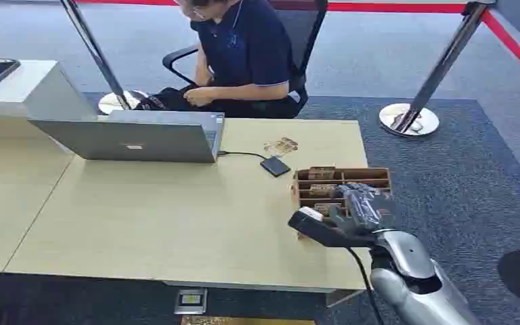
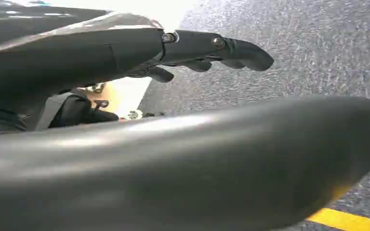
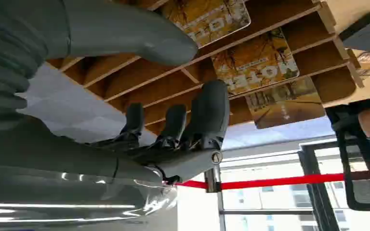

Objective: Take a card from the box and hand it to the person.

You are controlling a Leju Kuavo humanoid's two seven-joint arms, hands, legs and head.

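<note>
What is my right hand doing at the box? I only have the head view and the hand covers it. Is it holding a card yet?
Observer: Not yet. In the right wrist view, the right hand holds no card. Its thumb and fingers are apart, and the wooden box shows between them.
Operator: Is there a card near the fingers?
Observer: Yes. A yellow card printed HOTEL lies in the compartment close by the fingertips. I cannot tell whether they touch it.
Operator: And my left hand?
Observer: The left hand hangs over grey carpet and holds nothing.
</note>
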